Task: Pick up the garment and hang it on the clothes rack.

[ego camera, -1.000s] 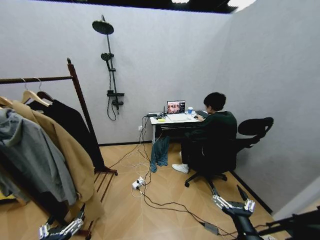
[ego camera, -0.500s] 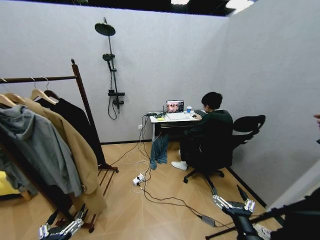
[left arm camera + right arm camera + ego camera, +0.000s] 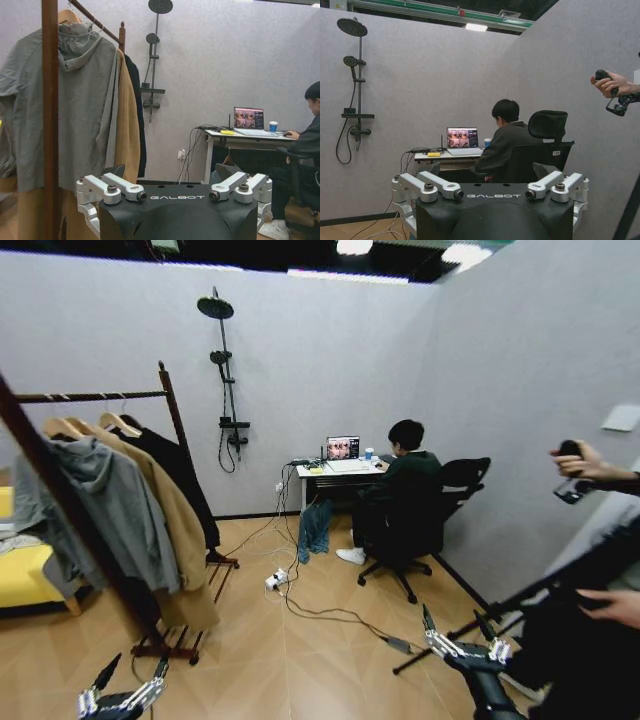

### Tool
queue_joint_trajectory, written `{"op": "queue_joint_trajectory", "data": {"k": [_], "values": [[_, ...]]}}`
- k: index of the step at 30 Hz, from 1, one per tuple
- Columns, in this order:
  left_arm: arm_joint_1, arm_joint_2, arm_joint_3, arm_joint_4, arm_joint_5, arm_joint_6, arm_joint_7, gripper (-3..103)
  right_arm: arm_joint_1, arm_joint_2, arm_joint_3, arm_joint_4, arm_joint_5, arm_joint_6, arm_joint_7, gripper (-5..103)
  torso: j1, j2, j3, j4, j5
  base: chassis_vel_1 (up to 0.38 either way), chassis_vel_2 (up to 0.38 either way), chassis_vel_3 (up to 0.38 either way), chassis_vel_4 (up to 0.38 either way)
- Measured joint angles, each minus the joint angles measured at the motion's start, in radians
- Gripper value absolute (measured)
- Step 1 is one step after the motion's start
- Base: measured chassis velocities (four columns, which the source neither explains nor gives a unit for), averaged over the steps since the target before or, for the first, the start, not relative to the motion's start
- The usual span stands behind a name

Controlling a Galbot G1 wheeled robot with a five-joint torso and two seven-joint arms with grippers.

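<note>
The garment [image 3: 185, 485] hung on the clothes rack [image 3: 172, 415], ahead and left of both jaws. The left gripper [image 3: 128, 680] and right gripper [image 3: 455, 630] (held low) had jaws spread open, empty.

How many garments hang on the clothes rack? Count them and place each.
3 on the clothes rack: grey hoodie nearest the camera, tan coat in the middle, black garment farthest, by the far post. More may hide behind the hoodie.
</note>
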State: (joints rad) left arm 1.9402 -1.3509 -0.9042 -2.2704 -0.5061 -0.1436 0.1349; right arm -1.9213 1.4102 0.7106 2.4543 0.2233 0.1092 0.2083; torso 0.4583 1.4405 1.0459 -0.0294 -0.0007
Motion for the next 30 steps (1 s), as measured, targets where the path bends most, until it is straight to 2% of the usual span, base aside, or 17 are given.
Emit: {"op": "queue_joint_trajectory", "data": {"k": [4, 5, 7, 9, 11, 12, 17, 30], "values": [[0.0, 0.0, 0.0, 0.0, 0.0, 0.0, 0.0, 100, 0.0, 0.0, 0.0, 0.0, 0.0, 0.0, 0.0, 100, 0.0, 0.0, 0.0, -0.0003, 0.0011, 0.347, -0.36, -0.325, 0.37], [0.0, 0.0, 0.0, 0.0, 0.0, 0.0, 0.0, 100, 0.0, 0.0, 0.0, 0.0, 0.0, 0.0, 0.0, 100, 0.0, 0.0, 0.0, 0.0, -0.0008, 0.242, -0.397, -0.296, 0.361], [0.0, 0.0, 0.0, 0.0, 0.0, 0.0, 0.0, 100, 0.0, 0.0, 0.0, 0.0, 0.0, 0.0, 0.0, 100, -0.001, 0.0, 0.0, -0.0003, 0.0018, 0.23, -0.327, -0.229, 0.332], [0.0, 0.0, 0.0, 0.0, 0.0, 0.0, 0.001, 100, 0.0, 0.0, 0.0, 0.0, 0.0, 0.0, 0.0, 100, 0.0, 0.0, 0.0, -0.0009, 0.0018, 0.116, -0.292, -0.229, 0.303], [0.0, 0.0, 0.0, 0.0, 0.0, 0.0, 0.0, 100, 0.0, 0.0, 0.0, 0.0, 0.0, 0.0, 0.0, 100, -0.001, 0.0, 0.0, 0.0006, 0.0002, 0.018, -0.044, -0.065, 0.182], [0.0, 0.0, 0.0, 0.0, 0.0, 0.0, 0.0, 100, 0.0, 0.0, 0.0, 0.0, 0.0, 0.0, 0.0, 100, -0.001, 0.0, 0.0, 0.0006, 0.0002, 0.023, 0.041, -0.045, 0.157], [0.0, 0.0, 0.0, 0.0, 0.0, 0.0, 0.0, 100, 0.0, 0.0, 0.0, 0.0, 0.0, 0.0, 0.0, 100, 0.001, -0.001, 0.001, -0.0006, 0.0005, 0.005, 0.033, 0.005, -0.031], [0.0, 0.0, 0.0, 0.0, 0.0, 0.0, 0.0, 100, 0.0, 0.0, 0.0, 0.0, 0.0, 0.0, 0.0, 100, 0.0, 0.0, 0.0, -0.0001, 0.0007, -0.019, 0.022, 0.014, -0.037]]}}
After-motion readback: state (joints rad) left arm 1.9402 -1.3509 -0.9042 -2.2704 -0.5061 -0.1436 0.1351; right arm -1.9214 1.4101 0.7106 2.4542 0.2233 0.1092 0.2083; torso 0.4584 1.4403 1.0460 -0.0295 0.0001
